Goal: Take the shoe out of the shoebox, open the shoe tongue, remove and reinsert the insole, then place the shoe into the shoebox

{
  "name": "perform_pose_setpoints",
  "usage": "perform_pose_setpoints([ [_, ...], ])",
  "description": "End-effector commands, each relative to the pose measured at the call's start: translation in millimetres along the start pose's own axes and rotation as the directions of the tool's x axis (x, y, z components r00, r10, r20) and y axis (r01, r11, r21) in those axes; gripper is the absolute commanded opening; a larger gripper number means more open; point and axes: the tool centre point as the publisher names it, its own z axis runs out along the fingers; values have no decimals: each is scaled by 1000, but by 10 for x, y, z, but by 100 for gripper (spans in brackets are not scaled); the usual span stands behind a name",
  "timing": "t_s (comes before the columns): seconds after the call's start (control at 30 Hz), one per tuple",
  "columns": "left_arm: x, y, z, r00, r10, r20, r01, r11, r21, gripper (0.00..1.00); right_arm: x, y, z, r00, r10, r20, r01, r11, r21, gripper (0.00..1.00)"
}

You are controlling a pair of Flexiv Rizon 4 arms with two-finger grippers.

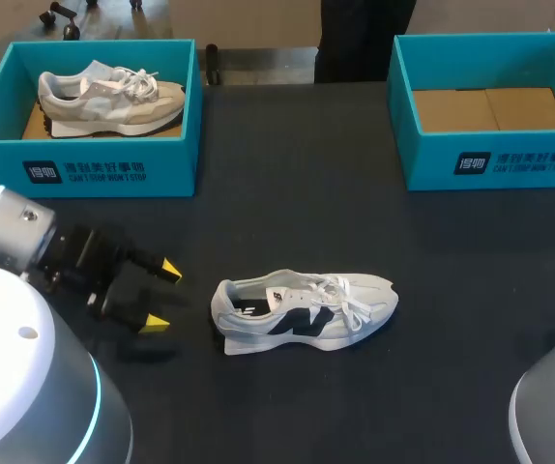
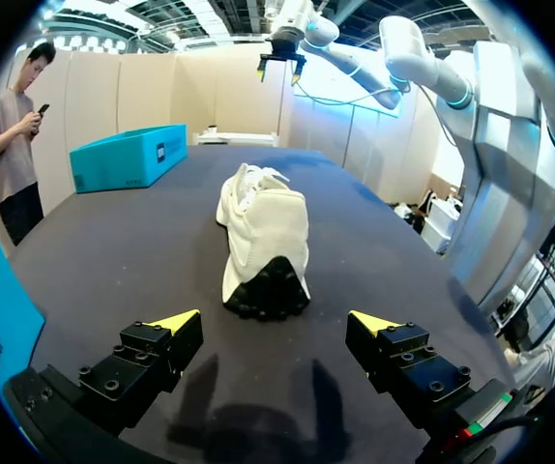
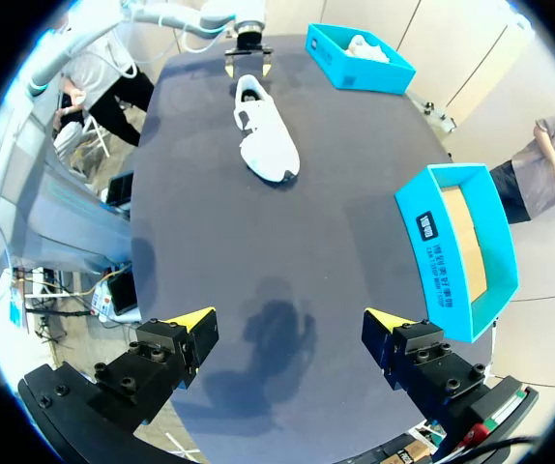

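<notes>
White shoe [image 1: 306,314] with a dark side mark sits out on the dark surface [image 1: 355,222], near its middle, well apart from both boxes. As far as the views show, it rests sole down. Its heel faces the left tool [image 1: 163,296] and its toe points toward my right side.

The left tool is low over the surface just behind the heel, with its yellow-tipped fingers spread wide and nothing between them. The heel lies ahead of the gap, not touching either finger.

The right tool [image 3: 292,319] hangs high above the surface, also wide and holding nothing.

At the far left, a teal shoebox [image 1: 103,174] holds a second, beige-grey shoe [image 1: 108,97]. The far-right shoebox [image 1: 490,159] shows only its cardboard floor.
</notes>
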Motion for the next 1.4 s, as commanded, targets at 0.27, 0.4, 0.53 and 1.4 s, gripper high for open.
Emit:
perform_pose_setpoints([
  [0.27,36,-14,-2,1000,1,12,-1,1000,-4,100,-19,9,6,1000,1,-4,-1,1000,4,100],
  [0.4,36,-14,-2,1000,1,12,-1,1000,-4,100,-19,9,6,1000,1,-4,-1,1000,4,100],
  [0.53,36,-14,-2,1000,1,12,-1,1000,-4,100,-19,9,6,1000,1,-4,-1,1000,4,100],
  [1.4,19,183,343,998,2,68,-18,971,237,100,-19,9,6,1000,1,-4,-1,1000,4,100],
])
